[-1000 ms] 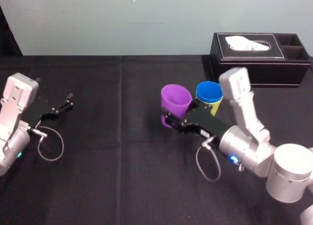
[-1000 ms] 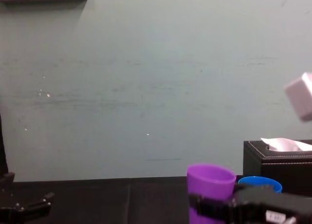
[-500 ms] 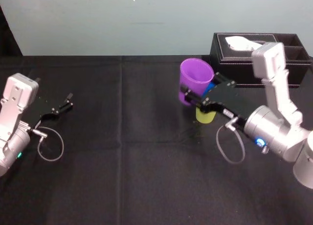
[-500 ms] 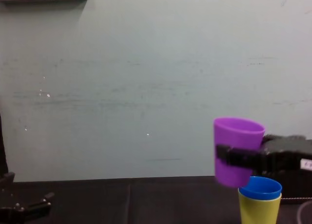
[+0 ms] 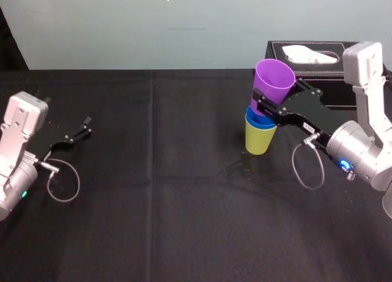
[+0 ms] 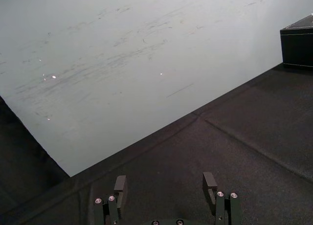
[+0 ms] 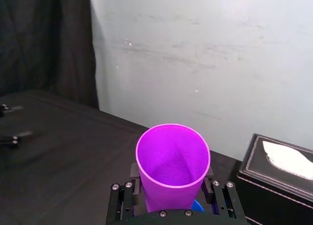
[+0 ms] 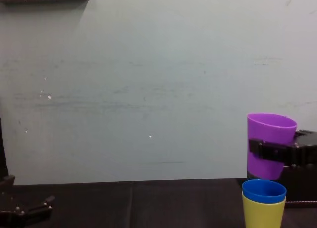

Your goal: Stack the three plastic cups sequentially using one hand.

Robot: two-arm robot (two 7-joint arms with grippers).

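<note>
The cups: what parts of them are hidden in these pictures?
- Blue cup: its body, nested inside the yellow-green cup; its rim shows in head and chest views.
- Yellow-green cup: base cut off by the chest view's bottom edge.
- Purple cup: a band of its wall, under the right gripper clamping it, in chest and head views.
- Left gripper, parked open at far left, hides nothing.

Hidden: body of blue cup [image 5: 262, 124], inside yellow-green cup [image 5: 258, 140]; lower band of purple cup [image 5: 274, 78], above yellow-green cup, behind right gripper [image 5: 277, 91].
</note>
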